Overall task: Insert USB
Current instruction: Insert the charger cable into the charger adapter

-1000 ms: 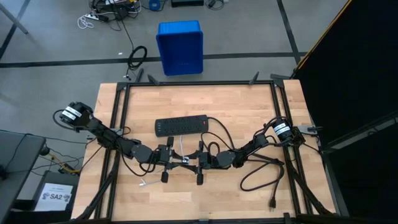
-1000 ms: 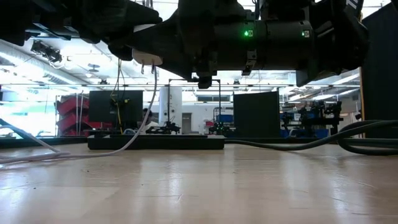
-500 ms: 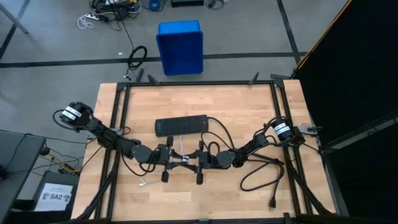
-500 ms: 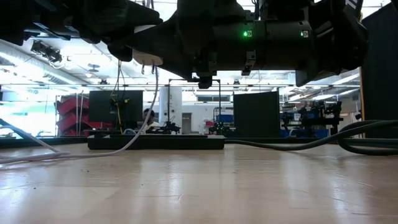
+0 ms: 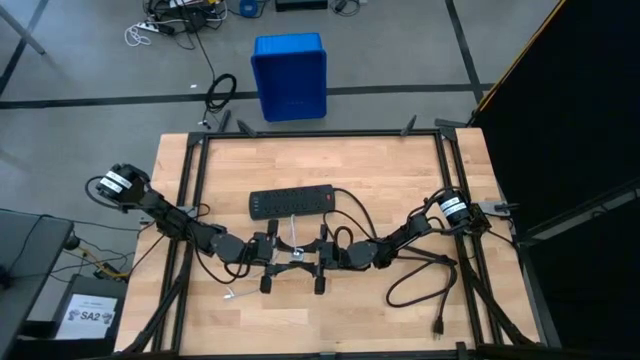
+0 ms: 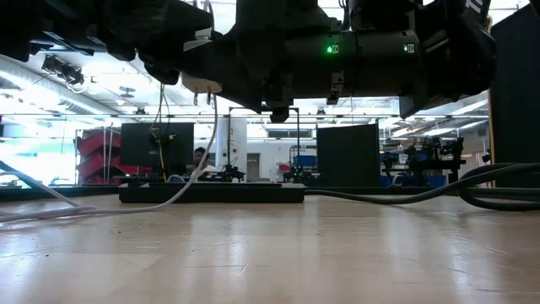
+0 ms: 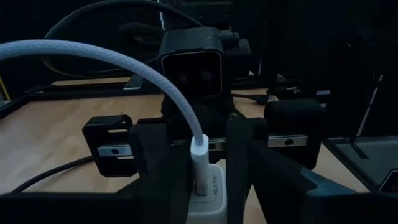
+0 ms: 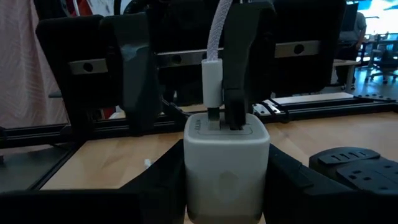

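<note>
Reading "SA2" on a white label (image 5: 88, 316) down on the floor, off the left edge of the wooden surface (image 5: 400, 170). Finds the left claw (image 5: 284, 257) reaching in from that side and hovering over mid-surface, tip to tip with the other one. Shows its fingers (image 8: 133, 68) spread: one well clear of the plug, the other just beside it, with no grip on it.

Places the USB (image 7: 124, 62) at the meeting point between both claws. Looks like a thin whitish-grey braided cable, arching over and ending in a small smooth white plug. Shows that plug standing upright in a port on the face of a white cube adapter (image 8: 225, 162). Trails the rest of the cable down to the surface in the low view. Carries faint grey lettering on the adapter's face, beginning "AL", too small to read surely.

Finds a black power strip (image 5: 292, 203) lying just behind the claws.

Shows the right claw (image 5: 312, 257) clamped on the adapter, one dark finger on each side of the cube. Leaves a thick black cord (image 5: 420, 285) looped on the surface near the right arm.
</note>
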You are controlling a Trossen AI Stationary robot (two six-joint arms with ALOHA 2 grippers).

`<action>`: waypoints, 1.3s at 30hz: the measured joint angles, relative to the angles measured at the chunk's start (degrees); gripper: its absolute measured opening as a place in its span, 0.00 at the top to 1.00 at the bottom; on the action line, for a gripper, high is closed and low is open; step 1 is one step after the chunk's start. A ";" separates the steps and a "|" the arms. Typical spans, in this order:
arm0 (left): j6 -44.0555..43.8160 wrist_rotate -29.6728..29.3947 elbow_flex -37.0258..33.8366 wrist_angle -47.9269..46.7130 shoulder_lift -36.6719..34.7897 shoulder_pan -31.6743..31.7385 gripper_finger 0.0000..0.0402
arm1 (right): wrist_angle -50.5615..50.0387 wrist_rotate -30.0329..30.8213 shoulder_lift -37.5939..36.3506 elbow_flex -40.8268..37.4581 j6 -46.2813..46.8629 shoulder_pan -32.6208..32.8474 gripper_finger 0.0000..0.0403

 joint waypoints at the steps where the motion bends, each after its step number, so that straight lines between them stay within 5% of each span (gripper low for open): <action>1: 0.00 -0.41 0.00 0.00 0.00 0.00 0.64 | -0.02 0.06 0.00 0.00 0.02 -0.02 0.71; 26: -0.33 -5.36 -0.04 -0.87 0.04 0.07 0.41 | -0.15 -0.49 -0.28 0.11 -0.05 0.05 0.71; 39: -0.38 -4.59 -0.02 -7.15 -3.92 -0.15 0.38 | -0.17 -0.28 -0.22 0.09 0.01 0.07 0.71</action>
